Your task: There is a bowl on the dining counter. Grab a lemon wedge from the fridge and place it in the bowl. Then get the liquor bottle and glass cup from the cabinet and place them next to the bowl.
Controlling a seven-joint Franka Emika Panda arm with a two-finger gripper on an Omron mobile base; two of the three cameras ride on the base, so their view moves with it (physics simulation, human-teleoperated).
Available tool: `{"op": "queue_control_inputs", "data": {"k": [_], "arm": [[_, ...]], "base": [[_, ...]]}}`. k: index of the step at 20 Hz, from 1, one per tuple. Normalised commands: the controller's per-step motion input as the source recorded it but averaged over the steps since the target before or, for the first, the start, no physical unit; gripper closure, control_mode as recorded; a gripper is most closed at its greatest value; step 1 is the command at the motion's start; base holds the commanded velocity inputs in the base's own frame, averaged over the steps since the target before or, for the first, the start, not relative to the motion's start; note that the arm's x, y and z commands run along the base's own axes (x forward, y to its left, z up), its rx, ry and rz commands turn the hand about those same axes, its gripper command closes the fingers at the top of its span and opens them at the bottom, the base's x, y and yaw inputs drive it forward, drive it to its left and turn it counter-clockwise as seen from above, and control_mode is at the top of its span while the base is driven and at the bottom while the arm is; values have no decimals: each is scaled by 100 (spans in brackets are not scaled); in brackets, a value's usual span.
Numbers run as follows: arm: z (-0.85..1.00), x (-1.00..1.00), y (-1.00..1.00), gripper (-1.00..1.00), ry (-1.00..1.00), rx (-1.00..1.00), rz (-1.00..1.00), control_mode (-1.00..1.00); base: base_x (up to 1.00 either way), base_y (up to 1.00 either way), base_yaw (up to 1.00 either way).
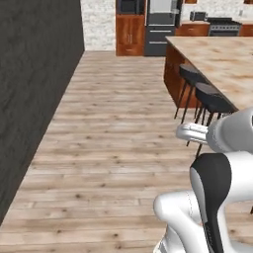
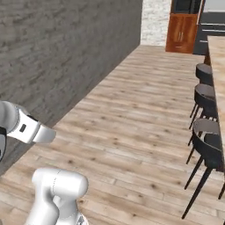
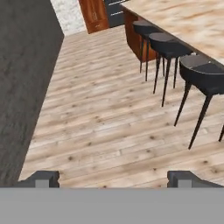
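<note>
My gripper (image 3: 113, 179) is open and holds nothing; its two dark fingertips (image 3: 41, 178) stand far apart above bare wooden floor. The dining counter (image 1: 222, 59) has a light stone top and runs along the right side, also seen as the counter (image 3: 183, 17) in the hand view. Far down the room stands the steel fridge (image 1: 160, 24), with a tall wooden cabinet (image 1: 130, 34) to its left. The bowl, lemon wedge, liquor bottle and glass cup are out of view.
Dark bar stools (image 1: 212, 99) line the counter's near side; the stools (image 3: 205, 72) stand close on the right of the hand view. A dark grey wall (image 1: 34, 89) runs along the left. Wide wooden floor (image 1: 113, 138) lies between the wall and the stools.
</note>
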Motion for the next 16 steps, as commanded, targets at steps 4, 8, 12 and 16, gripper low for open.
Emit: {"op": "queue_control_inputs", "data": {"k": [4,8,12,16], "arm": [[0,0,0,-100,0,0,0,100],[0,0,0,-100,0,0,0,100],[0,0,0,-100,0,0,0,100],[0,0,0,-100,0,0,0,100]], "base": [[100,64,-38],[100,58,-39],[100,50,-39],[100,43,-40]]}}
